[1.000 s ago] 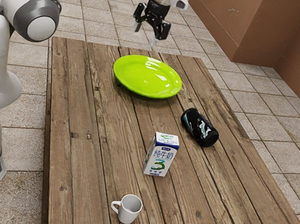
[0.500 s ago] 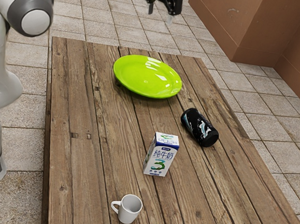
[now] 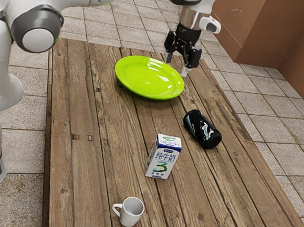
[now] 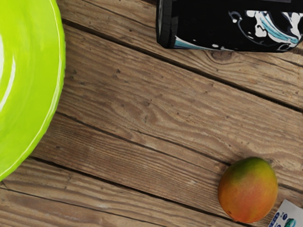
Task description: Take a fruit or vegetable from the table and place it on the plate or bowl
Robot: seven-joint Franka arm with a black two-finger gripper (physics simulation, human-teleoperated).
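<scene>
Over the plate's (image 3: pixel 149 77) far rim, toward the exterior view's right, my gripper (image 3: pixel 177 64) hangs high, I judge to look down and find the fruit. The mango (image 4: pixel 247 189) lies on the table (image 4: pixel 142 118), just beside the carton (image 4: pixel 285 218), apart from the plate and well apart from the can (image 4: pixel 227 23). My jaws stand apart, holding and touching nothing, so the pick is not yet made.
</scene>
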